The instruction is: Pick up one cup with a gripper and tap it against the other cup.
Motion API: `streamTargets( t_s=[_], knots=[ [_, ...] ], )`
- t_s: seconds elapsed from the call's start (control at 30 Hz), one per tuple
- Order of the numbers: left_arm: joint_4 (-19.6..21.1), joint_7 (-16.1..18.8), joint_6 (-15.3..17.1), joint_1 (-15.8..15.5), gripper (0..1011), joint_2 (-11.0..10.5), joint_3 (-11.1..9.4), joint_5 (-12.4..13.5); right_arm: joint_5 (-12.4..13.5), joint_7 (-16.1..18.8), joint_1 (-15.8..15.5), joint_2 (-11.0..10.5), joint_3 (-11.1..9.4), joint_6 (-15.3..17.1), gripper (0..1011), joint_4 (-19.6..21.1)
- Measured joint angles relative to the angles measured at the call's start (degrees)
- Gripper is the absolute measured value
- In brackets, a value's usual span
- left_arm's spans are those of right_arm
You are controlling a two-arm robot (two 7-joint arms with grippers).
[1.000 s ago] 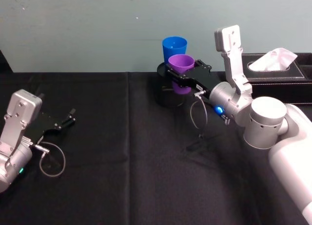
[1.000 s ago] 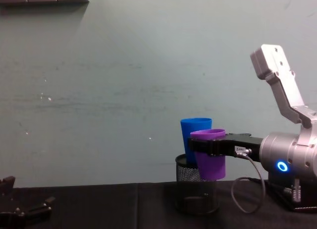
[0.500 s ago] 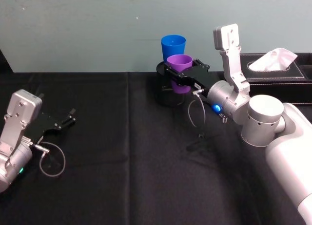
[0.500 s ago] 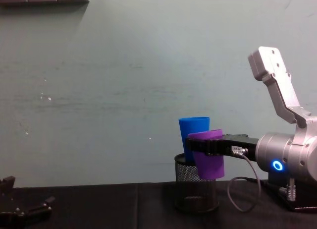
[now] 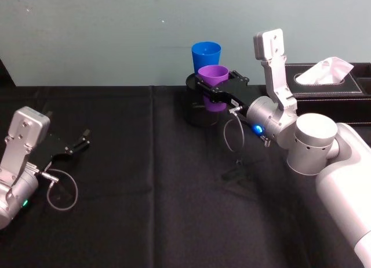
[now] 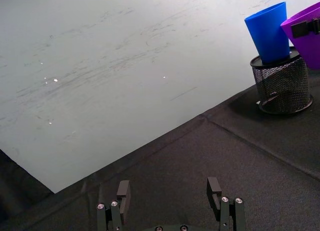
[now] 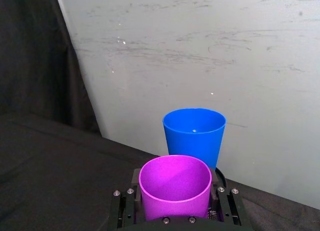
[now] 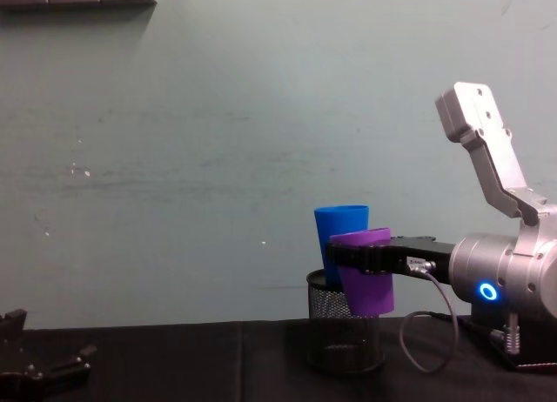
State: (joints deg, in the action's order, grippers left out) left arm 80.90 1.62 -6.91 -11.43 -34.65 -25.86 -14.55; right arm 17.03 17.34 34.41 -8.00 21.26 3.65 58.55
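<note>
My right gripper (image 5: 210, 89) is shut on the purple cup (image 5: 213, 76), holding it in the air at the back of the table. The blue cup (image 5: 206, 54) stands upright on a black mesh pen holder (image 5: 196, 114) just behind it. From the chest, the purple cup (image 8: 370, 289) tilts, with its rim up against the blue cup (image 8: 339, 228). In the right wrist view the purple cup (image 7: 175, 183) sits between the fingers, the blue cup (image 7: 194, 136) directly beyond. My left gripper (image 5: 78, 145) rests open at the left, far from both cups.
A black tissue box (image 5: 330, 82) stands at the back right, beside my right arm. The pale wall rises close behind the pen holder (image 8: 344, 345). Black cloth covers the table (image 5: 151, 192). A cable loops under the right wrist.
Over the last second the right gripper carried the purple cup very slightly left. The left arm has not moved.
</note>
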Motion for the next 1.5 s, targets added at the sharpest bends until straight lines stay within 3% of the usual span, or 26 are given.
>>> streamTargets(
  t_s=[1.5],
  knots=[
    [0.0, 0.0, 0.0, 0.0, 1000, 0.0, 0.0, 0.0, 0.0, 0.0, 0.0, -0.1, 0.0, 0.0, 739, 0.0]
  ],
)
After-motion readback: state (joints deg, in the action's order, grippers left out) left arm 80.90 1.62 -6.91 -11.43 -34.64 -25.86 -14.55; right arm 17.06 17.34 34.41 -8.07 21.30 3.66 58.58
